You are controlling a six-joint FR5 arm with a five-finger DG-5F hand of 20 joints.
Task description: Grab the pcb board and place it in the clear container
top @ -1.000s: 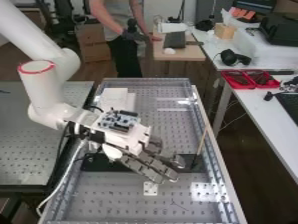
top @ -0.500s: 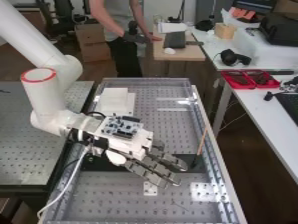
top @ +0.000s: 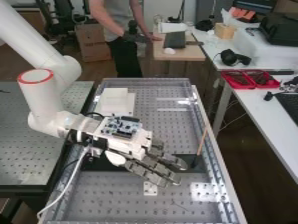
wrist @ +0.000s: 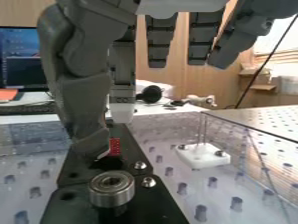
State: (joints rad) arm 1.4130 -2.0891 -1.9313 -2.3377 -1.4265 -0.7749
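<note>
- Hand (top: 154, 169): fingers straight, thumb standing wide of them.
- Red board (wrist: 115, 145): just beside the thumb's tip, partly hidden by it, above the black strip (top: 106, 164) crossing the bench (top: 120, 205).
- Metal bearing (wrist: 112, 189): on the strip.
- White block (top: 151, 188): between strip and bench's near edge.

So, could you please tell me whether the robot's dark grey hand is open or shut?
Open. The dark grey hand has its fingers extended in the high view, and several hang straight in the wrist view.
</note>
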